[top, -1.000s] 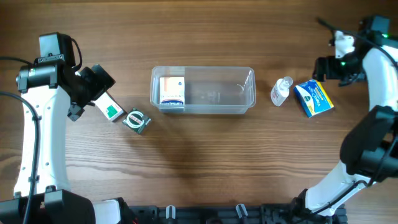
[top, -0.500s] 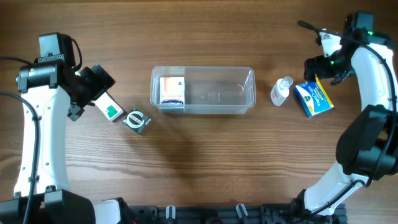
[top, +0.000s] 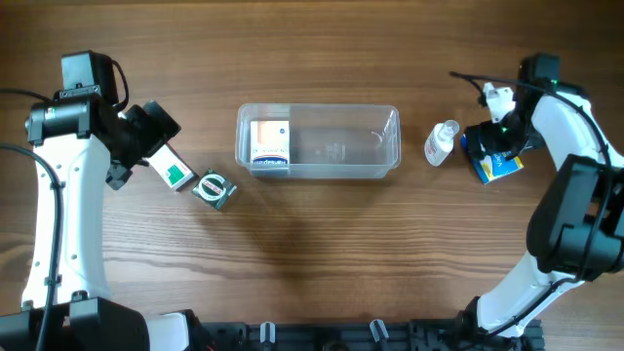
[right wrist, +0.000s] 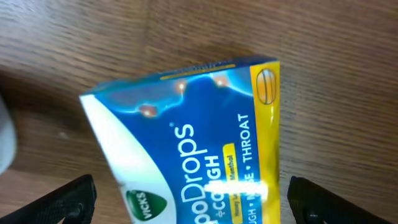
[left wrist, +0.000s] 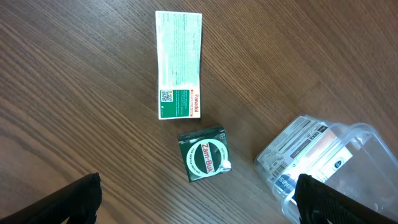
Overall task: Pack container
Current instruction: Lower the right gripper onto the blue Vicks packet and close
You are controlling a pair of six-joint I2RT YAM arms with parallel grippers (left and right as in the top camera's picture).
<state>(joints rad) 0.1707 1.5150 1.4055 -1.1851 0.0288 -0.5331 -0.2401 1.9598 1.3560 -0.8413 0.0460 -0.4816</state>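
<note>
The clear container [top: 390, 156] stands mid-table with a white and blue box [top: 270, 146] inside its left end; its corner shows in the left wrist view [left wrist: 367, 134]. My right gripper [top: 490, 143] is open, low over the blue Vicks cough drops box [top: 499, 168], which fills the right wrist view [right wrist: 193, 137] between the fingers. A small clear bottle [top: 441, 142] lies left of it. My left gripper [top: 146, 136] is open above a white and green Panadol box [left wrist: 179, 73] and a green Zam-Buk tin [left wrist: 204, 154].
Bare wooden tabletop lies all around the items. The arms' bases stand at the front left and front right edges.
My right arm has moved left and down from the far right edge until its gripper is over the blue box. The left arm and all objects have stayed still.
</note>
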